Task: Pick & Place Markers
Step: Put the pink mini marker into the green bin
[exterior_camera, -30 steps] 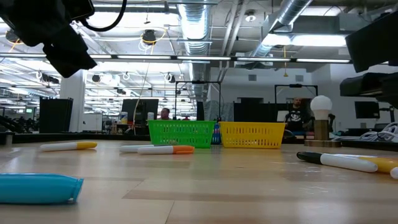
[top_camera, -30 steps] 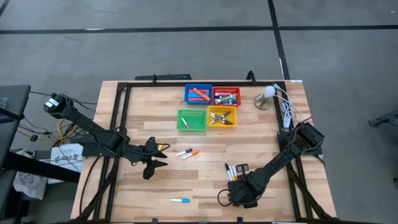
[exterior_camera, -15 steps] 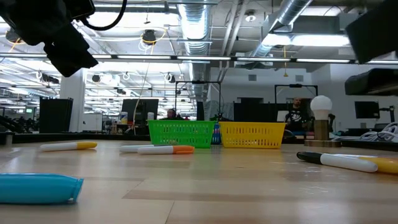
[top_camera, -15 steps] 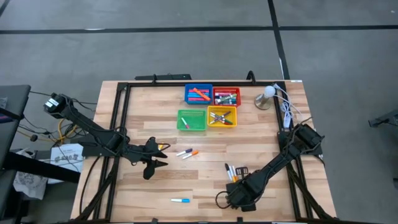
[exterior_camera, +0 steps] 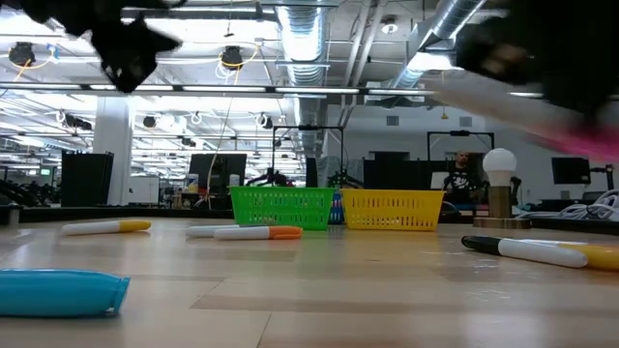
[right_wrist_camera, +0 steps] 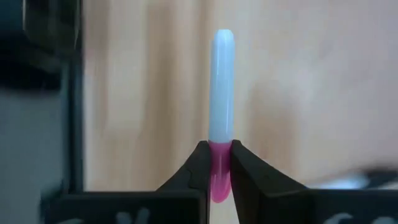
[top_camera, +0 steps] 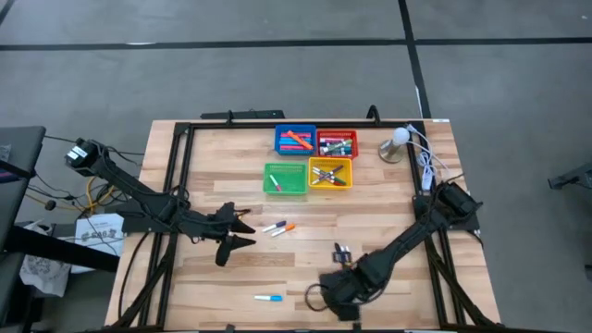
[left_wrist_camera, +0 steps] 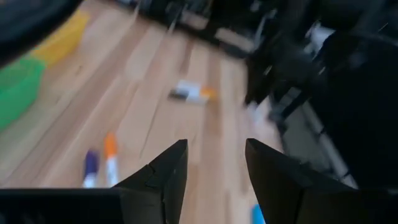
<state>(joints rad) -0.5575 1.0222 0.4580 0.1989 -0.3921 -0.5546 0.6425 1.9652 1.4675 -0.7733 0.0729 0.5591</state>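
**Right gripper clamps a pink-capped marker**

The right gripper (right_wrist_camera: 219, 177) pinches a white marker (right_wrist_camera: 222, 93) by its pink cap, lifted above the table's (top_camera: 416, 277) near edge. The left gripper (top_camera: 242, 228) hangs with fingers parted beside two loose markers (top_camera: 277, 227). A blue-capped marker (top_camera: 268, 298) lies near the front. Four trays (top_camera: 313, 157) sit at the back.

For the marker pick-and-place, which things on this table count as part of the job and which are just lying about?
Part of the job:
- white-bodied pink-capped marker clamped in the right gripper
- loose markers on the wood
- blue-capped marker near the front edge
- left gripper, open

Lying about:
- white globe lamp
- white cables
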